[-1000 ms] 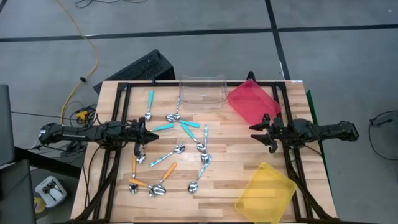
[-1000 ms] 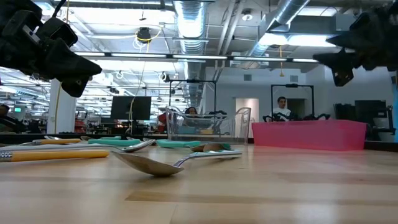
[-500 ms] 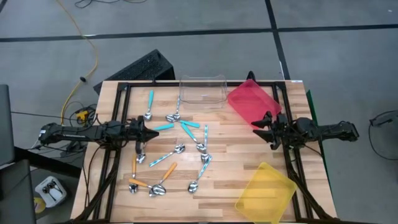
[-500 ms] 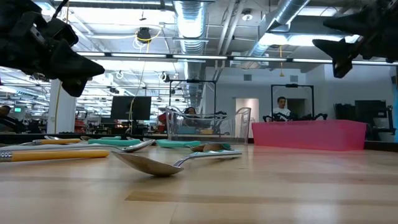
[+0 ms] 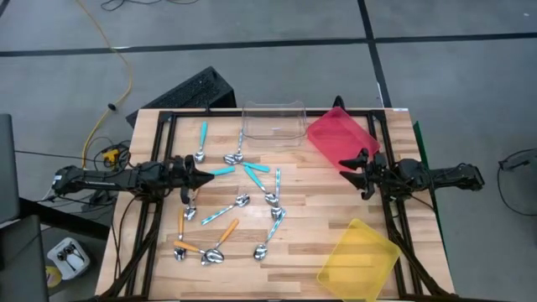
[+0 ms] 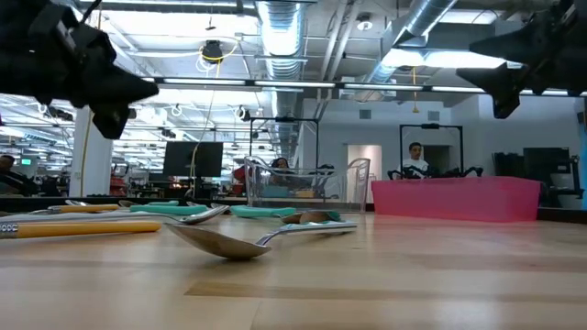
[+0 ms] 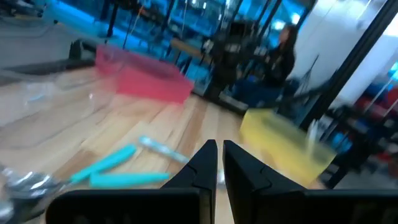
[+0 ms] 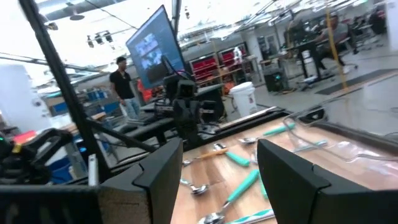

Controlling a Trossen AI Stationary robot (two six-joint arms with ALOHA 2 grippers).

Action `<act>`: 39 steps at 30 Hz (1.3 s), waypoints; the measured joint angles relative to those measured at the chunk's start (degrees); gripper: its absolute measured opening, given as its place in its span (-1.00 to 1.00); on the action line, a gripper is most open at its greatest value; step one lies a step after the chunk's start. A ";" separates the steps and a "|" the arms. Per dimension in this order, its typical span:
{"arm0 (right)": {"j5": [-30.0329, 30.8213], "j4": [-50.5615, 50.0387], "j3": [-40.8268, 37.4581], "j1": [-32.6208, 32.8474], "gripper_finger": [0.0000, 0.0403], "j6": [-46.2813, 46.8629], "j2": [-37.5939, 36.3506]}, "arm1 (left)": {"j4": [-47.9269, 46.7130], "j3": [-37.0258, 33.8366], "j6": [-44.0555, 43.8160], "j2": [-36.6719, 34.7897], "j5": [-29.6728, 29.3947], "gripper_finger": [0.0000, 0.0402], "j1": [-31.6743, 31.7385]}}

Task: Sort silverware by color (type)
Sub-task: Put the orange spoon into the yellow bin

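The silverware, several small spoons with orange (image 5: 182, 223), teal (image 5: 220, 171) or light blue (image 5: 220, 215) handles, lies flat and scattered on the middle of the wooden table (image 5: 315, 201). In the low view the nearest spoon (image 6: 240, 240) rests on its bowl. My left gripper (image 5: 208, 177) hovers shut at the table's left side, pointing level toward the spoons, with nothing in it; its fingers (image 7: 205, 163) nearly meet. My right gripper (image 5: 346, 169) hovers open at the right side, beside the red tray, its fingers (image 8: 163, 169) wide apart and nothing between them.
A clear tray (image 5: 273, 124) stands at the far edge, a red tray (image 5: 342, 136) at the far right and a yellow tray (image 5: 359, 258) at the near right. A black frame (image 5: 159, 159) runs along the table's left and right sides. People stand in the room behind.
Both arms have stayed in place above the table. My left gripper has rolled a little about its own axis and tipped slightly up. My right gripper has tipped up from pointing slightly down and swung a little toward the far edge. No spoon has moved.
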 joint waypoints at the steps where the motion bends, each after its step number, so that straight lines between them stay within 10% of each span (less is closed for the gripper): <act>1: 0.91 0.02 0.00 0.00 0.15 -0.11 0.00 | 1.18 -0.01 -0.60 0.00 0.03 -0.93 0.00; 18: 8.31 1.56 0.09 0.00 0.15 -4.84 0.00 | 11.21 0.01 -8.46 0.00 -15.45 -0.93 0.01; 39: 8.60 -1.71 0.09 0.00 0.15 -4.89 0.02 | 6.98 -0.01 -12.49 0.02 -17.53 -0.93 0.02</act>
